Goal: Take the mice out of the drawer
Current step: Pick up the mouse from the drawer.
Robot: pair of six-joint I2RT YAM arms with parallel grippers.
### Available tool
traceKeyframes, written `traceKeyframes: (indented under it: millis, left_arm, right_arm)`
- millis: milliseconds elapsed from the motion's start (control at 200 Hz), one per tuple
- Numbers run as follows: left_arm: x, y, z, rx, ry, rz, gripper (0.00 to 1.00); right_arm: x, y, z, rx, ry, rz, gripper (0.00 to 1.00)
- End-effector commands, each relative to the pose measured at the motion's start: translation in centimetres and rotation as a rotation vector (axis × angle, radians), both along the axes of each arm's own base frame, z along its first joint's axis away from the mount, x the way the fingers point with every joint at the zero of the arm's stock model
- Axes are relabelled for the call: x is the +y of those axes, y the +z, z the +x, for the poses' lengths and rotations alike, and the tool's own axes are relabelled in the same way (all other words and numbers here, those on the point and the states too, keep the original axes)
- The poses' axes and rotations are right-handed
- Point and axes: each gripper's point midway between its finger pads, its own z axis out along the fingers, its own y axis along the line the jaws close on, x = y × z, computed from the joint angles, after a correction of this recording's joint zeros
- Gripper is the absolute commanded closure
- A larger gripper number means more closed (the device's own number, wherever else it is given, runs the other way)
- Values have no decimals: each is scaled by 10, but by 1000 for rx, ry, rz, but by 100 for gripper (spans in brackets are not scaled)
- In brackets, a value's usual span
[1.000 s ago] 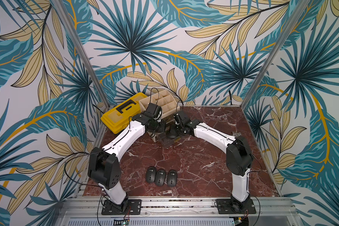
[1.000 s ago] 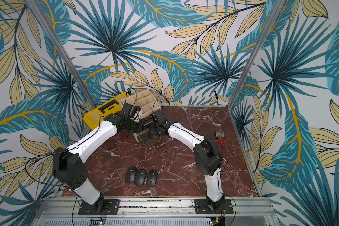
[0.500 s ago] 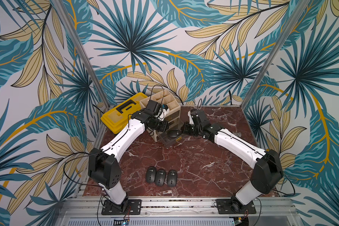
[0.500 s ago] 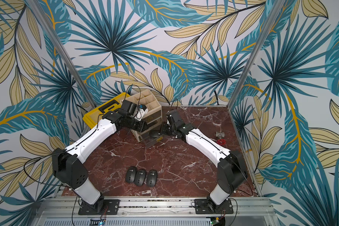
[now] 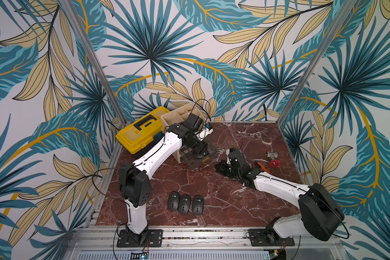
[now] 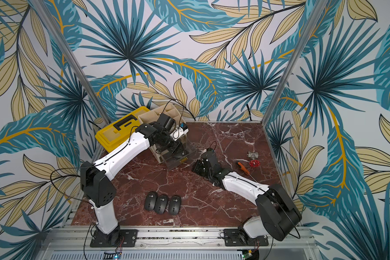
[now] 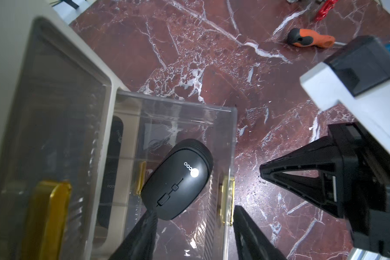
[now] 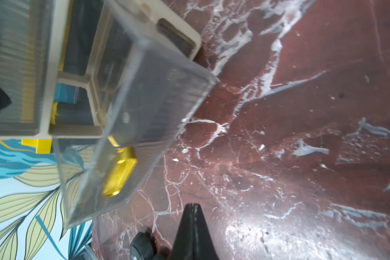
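One dark grey mouse [image 7: 178, 180] lies inside the clear drawer [image 7: 232, 135], which is pulled out of the beige organiser [image 5: 180, 117]. My left gripper [image 7: 194, 227] is open above the drawer's front. One finger is on the mouse's side of the front wall and the other is outside it, by the gold handle [image 7: 226, 200]. Three more mice [image 5: 184, 203] lie in a row near the table's front in both top views, mice [image 6: 161, 203]. My right gripper [image 8: 191, 209] is shut and holds nothing. It hovers over the marble to the right of the drawer [image 5: 203, 157].
A yellow toolbox [image 5: 142, 130] sits at the back left beside the organiser. An orange-handled screwdriver [image 5: 262, 166] and a red valve [image 5: 273, 162] lie at the right, behind the right arm. The marble table [image 5: 223, 202] is walled on three sides.
My right arm has drawn back from the drawer toward the right and stays shut. My left gripper has gone from shut to open at the drawer's front.
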Motion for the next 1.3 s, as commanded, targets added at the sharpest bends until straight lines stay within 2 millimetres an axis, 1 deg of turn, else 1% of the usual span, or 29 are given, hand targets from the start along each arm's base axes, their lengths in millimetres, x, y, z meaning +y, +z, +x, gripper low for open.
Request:
traceKeyframes:
  millis: [0,120,250,315,416,481,546,631,736,836,851,896,1182,1292]
  left_arm:
    - [11,3,3,-7,-59,104,43]
    - [10,-7,5,10,-94,142,41]
    - [8,-14,2,29,-127,150,35]
    - [8,-20,0,39,-138,159,32]
    - [3,-25,-2,51,-154,153,31]
    - [0,-31,-3,55,-169,162,31]
    - [-1,-39,-1,54,-170,186,28]
    - [-3,-50,1,64,-170,206,28]
    - [-4,-58,5,65,-171,223,28]
    - [-3,-62,9,57,-174,240,27]
    - [-3,-62,9,54,-176,241,25]
    - [-4,-65,11,51,-179,243,24]
    - [-13,-74,16,50,-209,230,23]
    - [-14,-79,17,58,-212,229,19]
  right_arm:
    - [8,21,23,-88,-92,170,100]
    - [15,11,32,-74,-126,242,100]
    - [24,1,43,-64,-153,320,100]
    - [24,-5,48,-55,-176,342,100]
    - [27,-14,50,-42,-188,363,100]
    - [28,-16,53,-47,-190,379,100]
    - [30,-15,56,-62,-192,400,100]
    - [33,-12,61,-87,-191,434,100]
    - [37,-10,64,-106,-185,482,100]
    - [38,-12,66,-108,-183,488,100]
    - [37,-12,67,-110,-185,487,100]
    - [37,-12,68,-114,-185,486,100]
    - [37,-8,75,-111,-173,499,100]
    - [38,-7,78,-111,-167,499,100]
